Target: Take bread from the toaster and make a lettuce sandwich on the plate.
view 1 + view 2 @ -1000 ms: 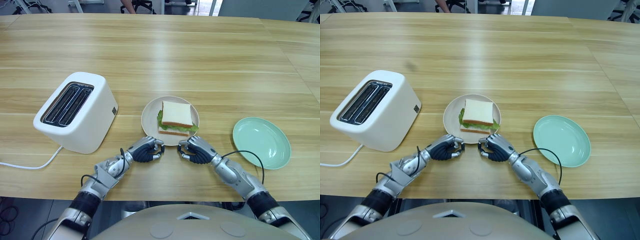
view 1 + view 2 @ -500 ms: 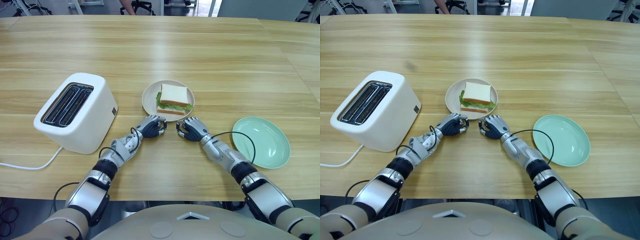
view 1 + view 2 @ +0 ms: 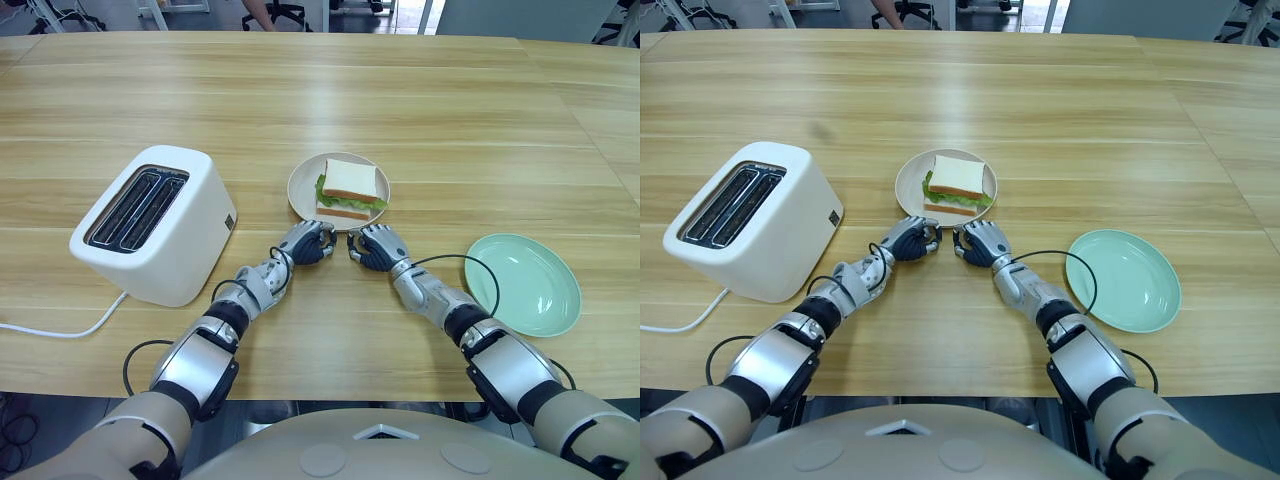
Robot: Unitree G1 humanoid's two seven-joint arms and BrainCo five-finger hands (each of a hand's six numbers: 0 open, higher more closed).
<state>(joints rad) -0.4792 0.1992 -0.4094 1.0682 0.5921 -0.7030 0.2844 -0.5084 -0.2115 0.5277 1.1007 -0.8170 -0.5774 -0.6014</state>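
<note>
A sandwich (image 3: pixel 349 188) of two white bread slices with green lettuce between them lies on a beige plate (image 3: pixel 303 185) at the table's middle. My left hand (image 3: pixel 307 242) sits at the plate's near left rim with fingers curled, and my right hand (image 3: pixel 375 245) sits at the near right rim, also curled. Both hands touch or nearly touch the rim; neither wraps around it. A white toaster (image 3: pixel 150 221) stands to the left, its two slots empty.
A light green plate (image 3: pixel 522 283) with nothing on it lies to the right of my right hand. The toaster's white cord (image 3: pixel 60 328) trails off to the left near the table's front edge. Bare wooden tabletop stretches behind the sandwich plate.
Both arms have stretched forward and the beige plate with the sandwich has slid away from me across the table, pushed by the two curled hands.
</note>
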